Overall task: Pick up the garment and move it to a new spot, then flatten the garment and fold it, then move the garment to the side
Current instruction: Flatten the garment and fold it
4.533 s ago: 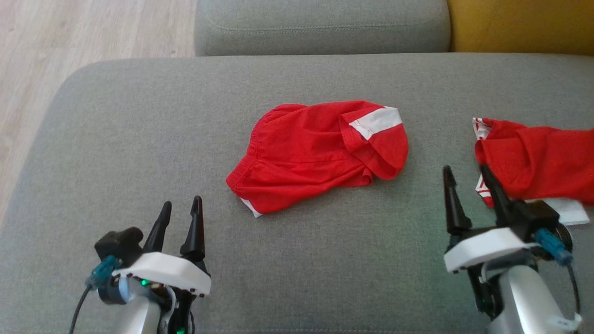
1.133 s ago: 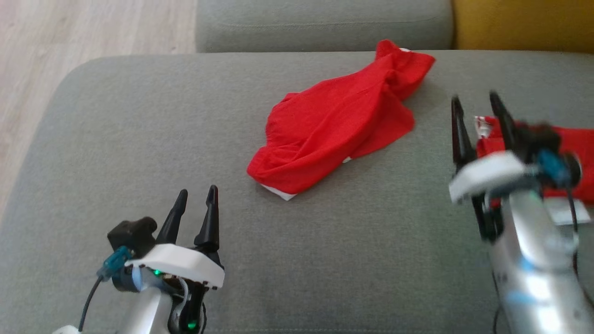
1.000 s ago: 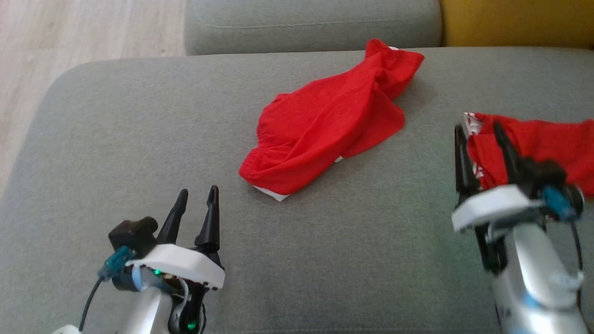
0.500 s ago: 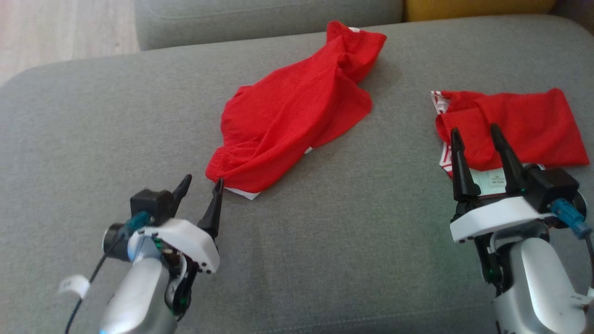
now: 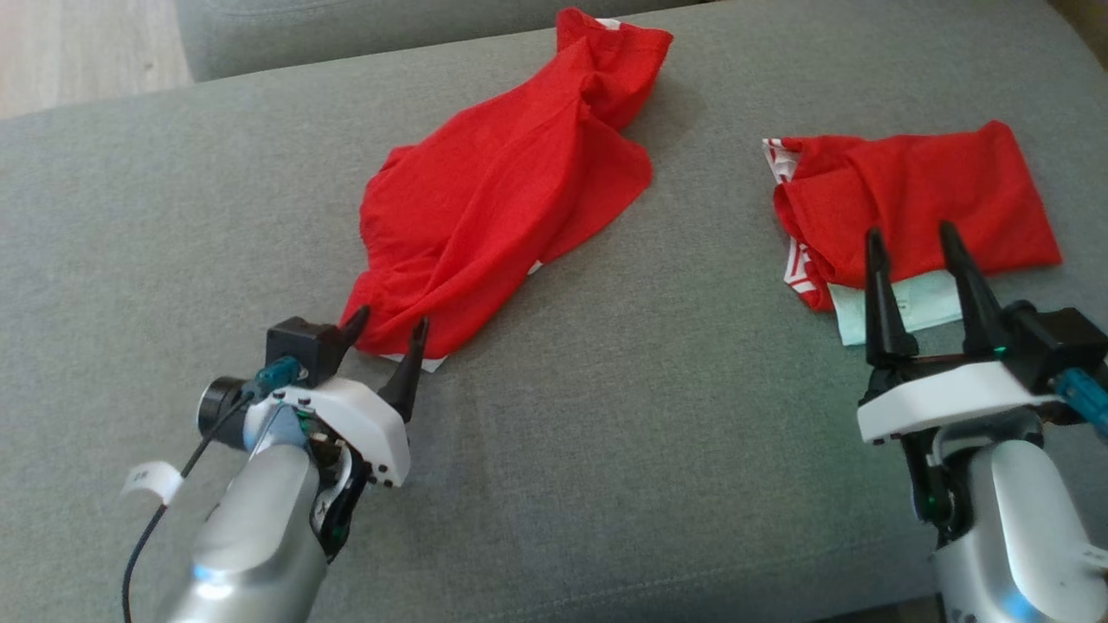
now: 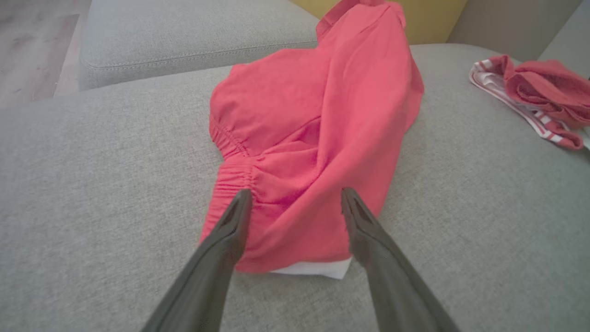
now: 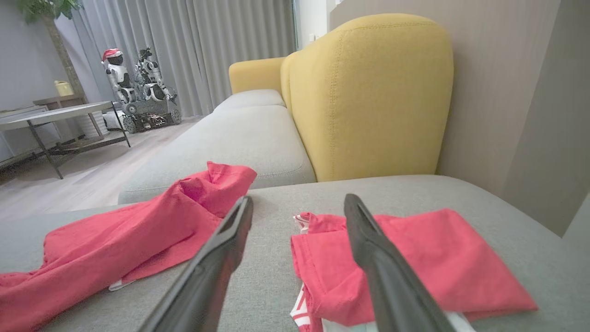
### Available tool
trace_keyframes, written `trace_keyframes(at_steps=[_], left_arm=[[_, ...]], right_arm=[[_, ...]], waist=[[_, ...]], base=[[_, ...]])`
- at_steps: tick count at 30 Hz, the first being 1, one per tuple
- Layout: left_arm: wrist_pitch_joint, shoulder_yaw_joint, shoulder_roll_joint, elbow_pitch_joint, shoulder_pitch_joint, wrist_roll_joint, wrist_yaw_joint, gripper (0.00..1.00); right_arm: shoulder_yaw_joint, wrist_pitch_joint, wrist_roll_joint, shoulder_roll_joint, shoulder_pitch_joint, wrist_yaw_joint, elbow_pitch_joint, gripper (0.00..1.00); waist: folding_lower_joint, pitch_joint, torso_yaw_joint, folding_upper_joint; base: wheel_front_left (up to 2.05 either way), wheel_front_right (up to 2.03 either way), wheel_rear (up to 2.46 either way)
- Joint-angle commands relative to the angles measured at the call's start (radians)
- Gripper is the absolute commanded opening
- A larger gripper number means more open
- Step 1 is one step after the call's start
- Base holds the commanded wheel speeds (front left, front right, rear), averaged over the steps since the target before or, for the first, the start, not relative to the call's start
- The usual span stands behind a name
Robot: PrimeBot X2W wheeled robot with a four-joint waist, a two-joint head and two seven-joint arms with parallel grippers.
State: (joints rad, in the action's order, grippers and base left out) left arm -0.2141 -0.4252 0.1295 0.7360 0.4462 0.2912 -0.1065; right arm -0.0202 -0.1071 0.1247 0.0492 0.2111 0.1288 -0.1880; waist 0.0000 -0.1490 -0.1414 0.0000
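The left end effector, wide open and empty like the right end effector, has been brought to the garment's hem left of centre, so a flattening grasp is judged imminent.

garment just ahead of left claw: thin matt red cloth, creased. cushion under the claw: coarse grey woven fabric. claw fingers: smooth matt dark plastic.

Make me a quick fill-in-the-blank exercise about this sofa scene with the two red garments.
1. The left gripper, at the near end of the crumpled garment, is ____.
2. The folded garment lies on the robot's ____ side.
3. Both garments rest on a ____ cushion.
4. The upholstered back beyond that cushion, in the right wrist view, is ____.
Missing words: open; right; grey; yellow.
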Motion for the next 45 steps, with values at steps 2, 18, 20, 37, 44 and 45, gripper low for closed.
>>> trace_keyframes(at_steps=[2,18,20,37,44,45], left_arm=[[-0.016,0.031,0.038,-0.001,0.065,-0.016,0.027,1.0],[0.019,0.031,0.027,0.133,0.102,0.008,0.04,1.0],[0.021,0.024,0.024,0.139,0.11,0.014,0.025,1.0],[0.01,-0.15,-0.007,-0.276,0.237,0.047,-0.023,0.0],[0.142,-0.178,-0.059,-0.368,0.418,0.236,-0.024,0.0],[0.147,-0.162,-0.064,-0.376,0.439,0.263,-0.017,0.0]], right_arm=[[0.011,-0.016,0.009,0.001,0.028,0.002,0.027,1.0],[0.009,-0.03,0.018,0.001,0.04,0.002,0.0,1.0],[0.013,-0.031,0.019,0.001,0.043,0.002,-0.003,1.0],[0.023,-0.059,0.053,0.001,0.04,0.002,-0.08,1.0],[0.067,-0.084,0.085,0.001,0.057,0.002,-0.134,1.0],[0.071,-0.087,0.088,0.001,0.06,0.002,-0.138,1.0]], waist=[[0.0,-0.003,-0.009,0.0],[0.0,-0.005,-0.024,0.0],[0.0,-0.006,-0.026,0.0],[0.0,0.078,-0.04,0.0],[0.0,0.118,-0.069,0.0],[0.0,0.12,-0.07,0.0]], base=[[0.0,0.0,0.0],[0.0,0.0,0.0],[0.0,0.0,0.0],[0.0,0.0,0.0],[0.0,0.0,0.0],[0.0,0.0,0.0]])
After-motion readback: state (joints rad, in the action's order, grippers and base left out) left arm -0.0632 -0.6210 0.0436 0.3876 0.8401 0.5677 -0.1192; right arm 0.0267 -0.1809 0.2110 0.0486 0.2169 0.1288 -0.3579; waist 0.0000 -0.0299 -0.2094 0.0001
